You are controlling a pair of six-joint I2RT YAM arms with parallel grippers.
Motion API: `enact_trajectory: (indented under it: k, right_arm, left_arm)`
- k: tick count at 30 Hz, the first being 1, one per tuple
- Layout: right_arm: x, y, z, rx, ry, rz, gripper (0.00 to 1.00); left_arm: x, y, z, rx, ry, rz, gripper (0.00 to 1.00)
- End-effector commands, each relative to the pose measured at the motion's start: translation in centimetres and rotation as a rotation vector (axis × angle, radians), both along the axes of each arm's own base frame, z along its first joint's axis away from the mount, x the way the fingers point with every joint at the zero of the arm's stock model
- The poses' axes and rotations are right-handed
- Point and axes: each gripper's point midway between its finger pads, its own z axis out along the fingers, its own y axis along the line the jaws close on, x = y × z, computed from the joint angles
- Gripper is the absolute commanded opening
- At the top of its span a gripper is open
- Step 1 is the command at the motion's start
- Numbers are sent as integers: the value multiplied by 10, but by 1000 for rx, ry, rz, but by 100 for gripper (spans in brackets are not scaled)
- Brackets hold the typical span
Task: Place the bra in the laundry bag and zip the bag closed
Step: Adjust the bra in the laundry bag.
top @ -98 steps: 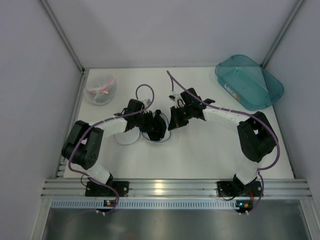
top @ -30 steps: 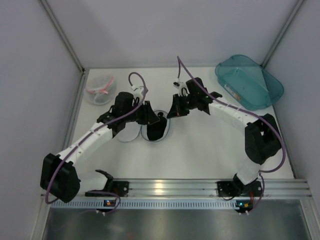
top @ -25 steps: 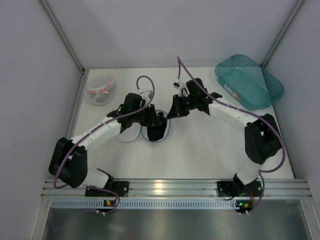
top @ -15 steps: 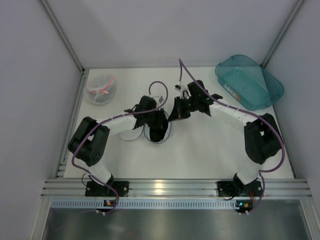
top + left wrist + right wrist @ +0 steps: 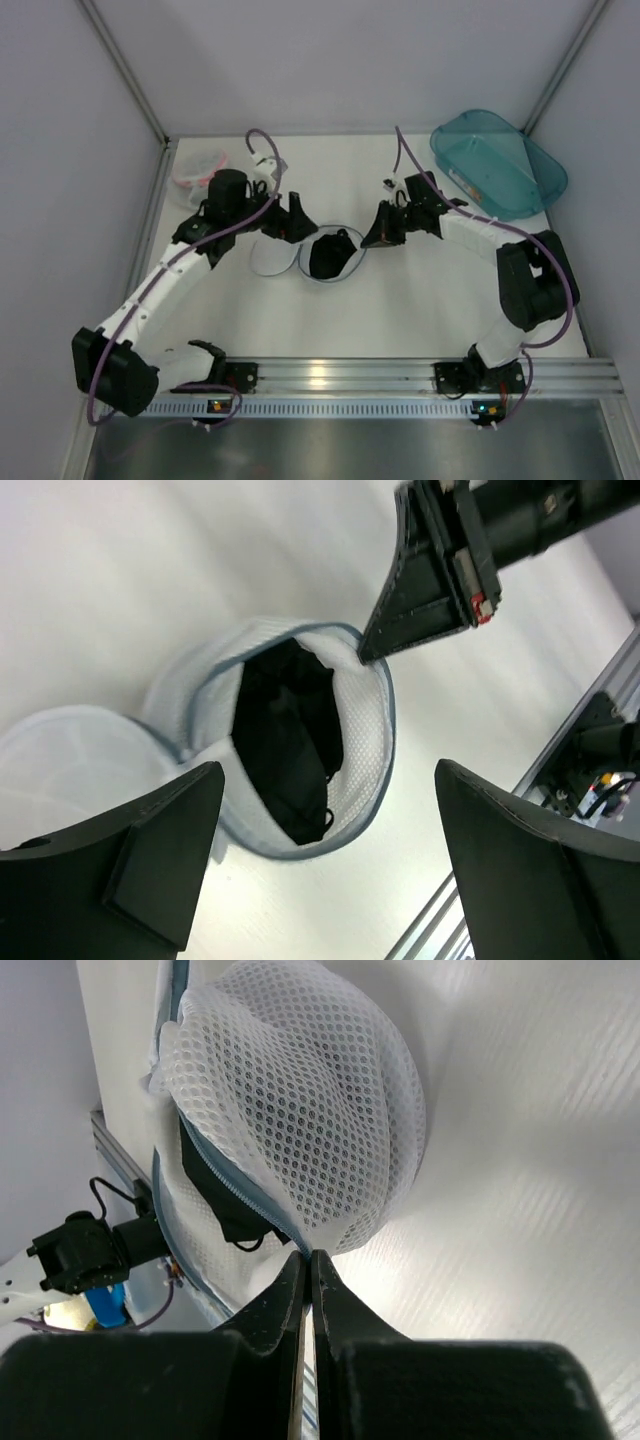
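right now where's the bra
Top view, mid-table: the bra lies inside the open laundry bag, between the left claw and the right claw, which pinches its rim.

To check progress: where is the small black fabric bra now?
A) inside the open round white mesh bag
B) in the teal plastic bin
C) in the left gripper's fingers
A: the black bra lies inside the unzipped white mesh bag, whose rim the right gripper pinches.
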Motion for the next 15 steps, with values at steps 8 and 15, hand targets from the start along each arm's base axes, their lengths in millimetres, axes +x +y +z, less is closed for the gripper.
enact_trajectory:
  k: [8, 15]
  right_arm:
    - [-16, -7, 34, 133, -50, -33, 0]
    - [-32, -10, 23, 168, 30, -95, 3]
  left_arm:
    - [-9, 132, -79, -230, 489, 352, 90]
    - [-37, 128, -120, -388, 706, 432, 98]
